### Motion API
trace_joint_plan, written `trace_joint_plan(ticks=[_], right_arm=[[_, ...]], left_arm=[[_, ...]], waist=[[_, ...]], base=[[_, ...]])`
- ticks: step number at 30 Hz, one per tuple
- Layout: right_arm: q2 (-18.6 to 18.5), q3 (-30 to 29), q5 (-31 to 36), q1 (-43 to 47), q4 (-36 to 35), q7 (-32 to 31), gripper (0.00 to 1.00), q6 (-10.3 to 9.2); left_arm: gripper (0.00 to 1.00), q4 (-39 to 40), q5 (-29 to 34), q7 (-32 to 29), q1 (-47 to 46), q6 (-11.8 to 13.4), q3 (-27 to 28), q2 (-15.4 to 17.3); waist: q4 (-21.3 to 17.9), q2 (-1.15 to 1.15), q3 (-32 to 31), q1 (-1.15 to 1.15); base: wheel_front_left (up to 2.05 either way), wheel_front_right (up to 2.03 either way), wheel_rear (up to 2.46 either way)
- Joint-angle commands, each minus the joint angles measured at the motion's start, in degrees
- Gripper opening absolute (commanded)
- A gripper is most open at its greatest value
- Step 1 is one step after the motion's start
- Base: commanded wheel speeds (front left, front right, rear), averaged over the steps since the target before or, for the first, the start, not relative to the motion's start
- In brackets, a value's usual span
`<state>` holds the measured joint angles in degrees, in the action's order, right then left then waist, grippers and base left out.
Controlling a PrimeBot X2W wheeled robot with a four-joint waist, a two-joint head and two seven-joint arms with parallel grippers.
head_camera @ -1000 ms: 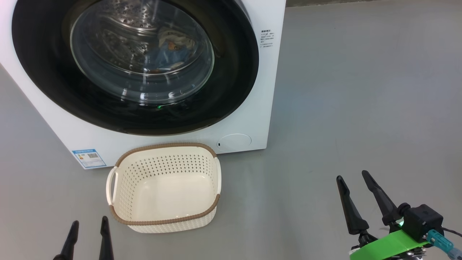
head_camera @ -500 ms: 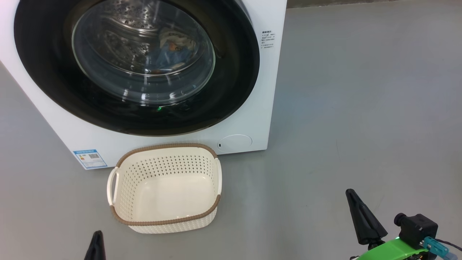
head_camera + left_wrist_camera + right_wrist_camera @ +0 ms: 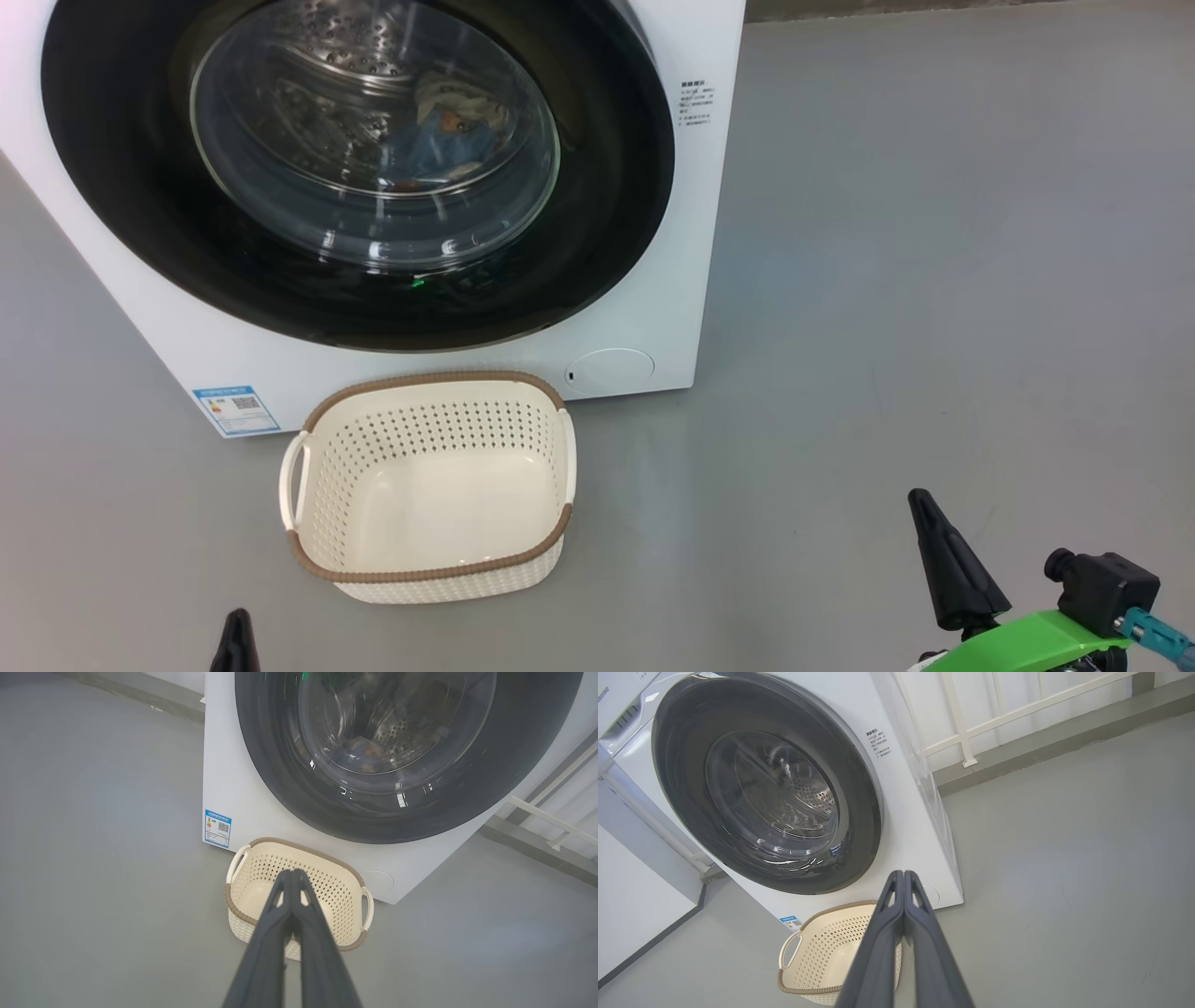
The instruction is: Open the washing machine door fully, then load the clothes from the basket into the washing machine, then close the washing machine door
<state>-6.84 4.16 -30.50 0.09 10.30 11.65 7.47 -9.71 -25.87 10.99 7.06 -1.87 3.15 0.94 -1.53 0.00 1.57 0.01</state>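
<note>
Head view: the small cream perforated plastic basket (image 3: 434,376) with brown rim sits on the floor (image 3: 934,280) just before the big white washing machine (image 3: 677,308), up ahead between both hands, apart from each. Both the left hand (image 3: 235,642) and the right hand (image 3: 924,511) are pinched together, holding nothing; blue and cream clothes (image 3: 450,131) lie behind the shut black-rimmed glass door (image 3: 611,233).

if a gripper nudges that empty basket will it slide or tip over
Probably slides: the basket looks empty and is thin perforated plastic, so likely light, and the floor looks smooth. Tipping seems unlikely, as it sits low and wide.
</note>
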Motion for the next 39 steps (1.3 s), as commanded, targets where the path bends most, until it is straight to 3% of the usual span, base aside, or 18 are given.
trace_joint_plan(ticks=[1, 39], right_arm=[[-0.03, -0.55, -1.79, -1.74, -1.12, -0.26, 0.0, 0.0], [0.76, -3.41, -25.68, -3.4, 0.68, -6.3, 0.0, 0.01]], left_arm=[[0.0, 0.95, -1.54, -0.48, -2.33, -0.64, 0.8, 0.88], [0.0, -1.09, -26.43, -7.02, -6.53, -2.55, 1.8, 1.29]], waist=[[0.02, 0.0, -0.02, -0.01], [0.6, 0.0, -0.55, -0.01]], base=[[0.0, 0.0, 0.0], [0.0, 0.0, 0.0]])
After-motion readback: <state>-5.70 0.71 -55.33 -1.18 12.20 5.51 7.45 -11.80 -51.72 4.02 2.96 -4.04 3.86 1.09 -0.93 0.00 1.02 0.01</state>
